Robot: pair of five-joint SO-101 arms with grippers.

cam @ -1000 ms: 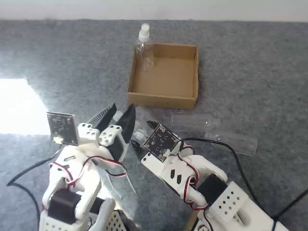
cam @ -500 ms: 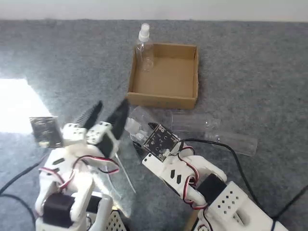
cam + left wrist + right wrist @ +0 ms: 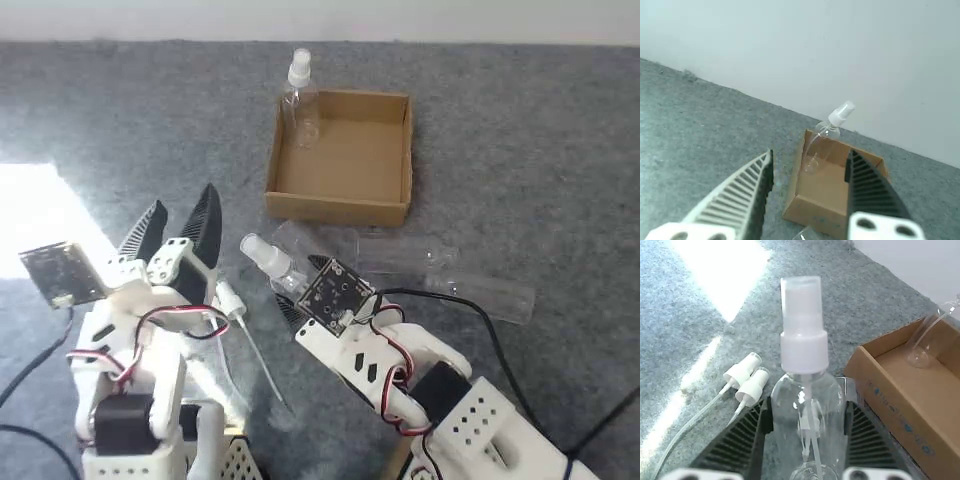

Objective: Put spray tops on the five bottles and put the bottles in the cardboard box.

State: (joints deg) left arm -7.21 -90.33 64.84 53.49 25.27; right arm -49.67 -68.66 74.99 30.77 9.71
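Right tool (image 3: 806,407) is clamped on the capped bottle (image 3: 272,264), mid surface (image 3: 520,150); left tool (image 3: 182,205) gapes open. I'd lift it over the box (image 3: 340,208) wall at 12 o'clock and set it down upright.

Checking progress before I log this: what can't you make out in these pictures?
High view: count of loose bottles by the box; clear, partly under the right arm.
Right wrist view: base of the held bottle, cut by the edge.
Left wrist view: one box corner, behind the left tool.
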